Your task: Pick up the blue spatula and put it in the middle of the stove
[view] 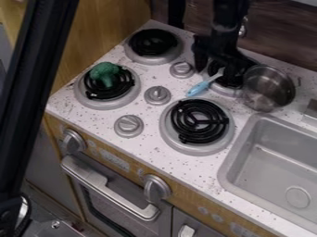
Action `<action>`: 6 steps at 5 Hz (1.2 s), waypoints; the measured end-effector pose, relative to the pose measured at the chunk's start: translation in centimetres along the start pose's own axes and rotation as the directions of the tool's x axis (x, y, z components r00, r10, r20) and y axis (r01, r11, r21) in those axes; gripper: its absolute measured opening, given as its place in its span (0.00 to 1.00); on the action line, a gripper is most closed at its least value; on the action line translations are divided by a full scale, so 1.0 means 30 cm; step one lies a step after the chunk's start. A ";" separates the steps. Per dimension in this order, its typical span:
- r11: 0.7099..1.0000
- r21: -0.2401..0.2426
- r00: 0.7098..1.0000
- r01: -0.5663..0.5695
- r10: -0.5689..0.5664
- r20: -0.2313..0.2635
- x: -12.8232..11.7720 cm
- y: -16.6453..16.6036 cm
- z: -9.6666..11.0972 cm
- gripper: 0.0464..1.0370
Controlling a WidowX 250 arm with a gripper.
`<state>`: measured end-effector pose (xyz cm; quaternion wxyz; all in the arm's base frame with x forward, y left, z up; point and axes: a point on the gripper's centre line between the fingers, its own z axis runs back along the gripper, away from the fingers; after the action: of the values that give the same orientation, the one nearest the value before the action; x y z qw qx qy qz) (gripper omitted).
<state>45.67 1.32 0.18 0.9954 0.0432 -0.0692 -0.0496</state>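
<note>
Tool [215,73] spread open at blue spatula [199,88]

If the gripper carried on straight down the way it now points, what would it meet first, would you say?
Probably the pale end of the blue spatula, or the burner beside the metal pot; the gripper's height above them is hard to judge here.

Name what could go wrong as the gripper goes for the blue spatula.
The metal pot stands close beside the gripper, so a sideways move might knock it. The blue spatula has its pale end by the burner under the gripper, so a low grasp could catch on that burner.
</note>
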 end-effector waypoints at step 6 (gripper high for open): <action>0.996 -0.093 0.960 -0.010 -0.017 -0.280 -0.018 0.060 -0.234 0.90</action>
<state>46.32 3.73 -6.66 0.9960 0.0032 0.0752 -0.0478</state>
